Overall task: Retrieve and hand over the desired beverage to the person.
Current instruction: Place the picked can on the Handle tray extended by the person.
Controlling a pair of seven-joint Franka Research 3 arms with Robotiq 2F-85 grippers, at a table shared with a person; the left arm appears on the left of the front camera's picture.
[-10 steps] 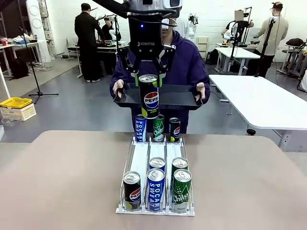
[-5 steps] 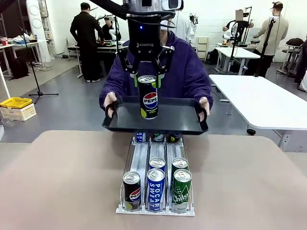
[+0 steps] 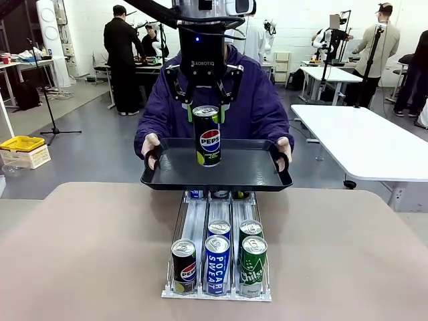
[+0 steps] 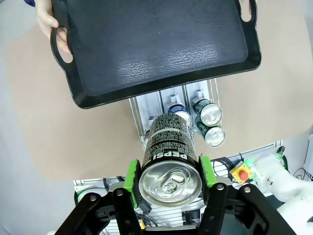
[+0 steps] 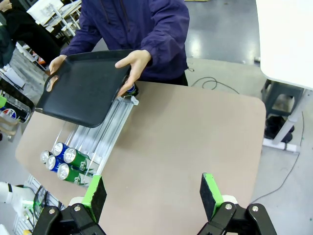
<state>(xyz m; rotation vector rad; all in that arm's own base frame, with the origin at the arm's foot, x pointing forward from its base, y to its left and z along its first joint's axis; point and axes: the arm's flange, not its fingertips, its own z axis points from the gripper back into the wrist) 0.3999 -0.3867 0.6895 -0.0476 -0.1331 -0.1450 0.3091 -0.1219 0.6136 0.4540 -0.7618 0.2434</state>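
Close to near rim of tray (image 3: 214, 185) — left gripper (image 3: 206, 117) clamps Pepsi can (image 3: 208, 139)

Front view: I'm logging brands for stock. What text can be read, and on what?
"PEPSI": held can.
"ROBOTIQ": body of the left end effector.
"POCARI SWEAT": front blue can.
"Chils", the rest turned away: front green can.
Front black can: logo shows, its word too small to read.
Fine print on all cans: too small to read.
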